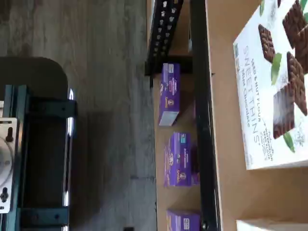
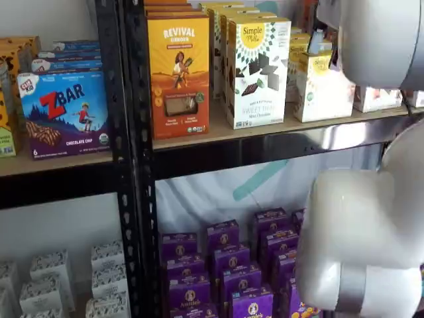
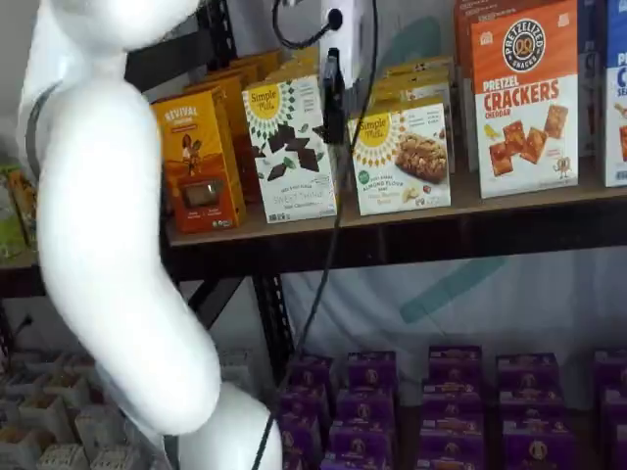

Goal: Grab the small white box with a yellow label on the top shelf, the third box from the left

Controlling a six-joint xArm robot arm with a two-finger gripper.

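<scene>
One big white arm [image 3: 108, 245] fills the front of both shelf views. Behind it, the top shelf [image 3: 392, 230] holds the small white box [image 3: 402, 162], just right of a taller white box [image 3: 291, 147]. Black jaws hang between them, side-on; I cannot tell if they are apart

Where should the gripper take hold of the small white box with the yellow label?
Probably across its plain white sides, coming from above: the small white box stands upright on the top shelf, face forward, with gaps either side.
</scene>
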